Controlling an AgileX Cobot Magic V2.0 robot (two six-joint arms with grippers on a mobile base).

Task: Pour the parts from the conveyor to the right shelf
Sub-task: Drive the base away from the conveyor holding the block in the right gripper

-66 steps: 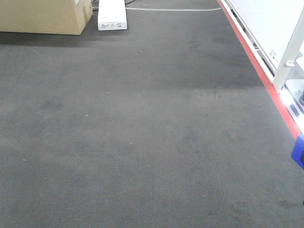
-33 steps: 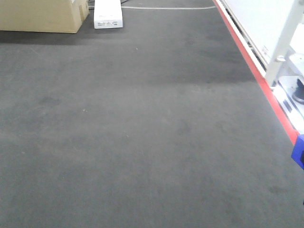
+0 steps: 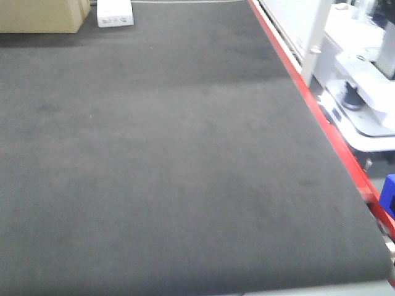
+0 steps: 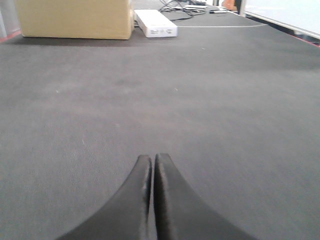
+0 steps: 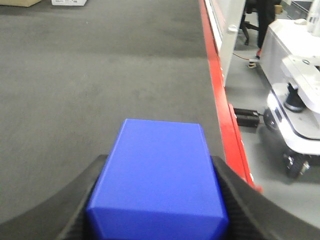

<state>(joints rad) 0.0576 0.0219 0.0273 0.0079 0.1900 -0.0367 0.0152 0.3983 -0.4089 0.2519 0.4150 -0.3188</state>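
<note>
Part gripped on the right, at the conveyor's edge, the trip to the shelf not yet made

At far left a cardboard box (image 3: 37,15) and a flat white box (image 3: 115,13) sit at the far end of the conveyor (image 3: 160,154), whose dark ribbed belt is otherwise bare; the left pincer (image 4: 151,159) hangs low over it, jaws pressed together on nothing. Further right, the right pincer (image 5: 157,172) is clamped on the blue part (image 5: 157,175), one finger against each side, close to the red strip (image 3: 321,117). Beyond it a white wheeled machine (image 3: 370,92) stands on the floor. This looks like the carrying step: pick-up done, delivery not. The right shelf is out of view, so the next move calls for swinging further right past the strip, finding the rollers, then tipping the part out
</note>
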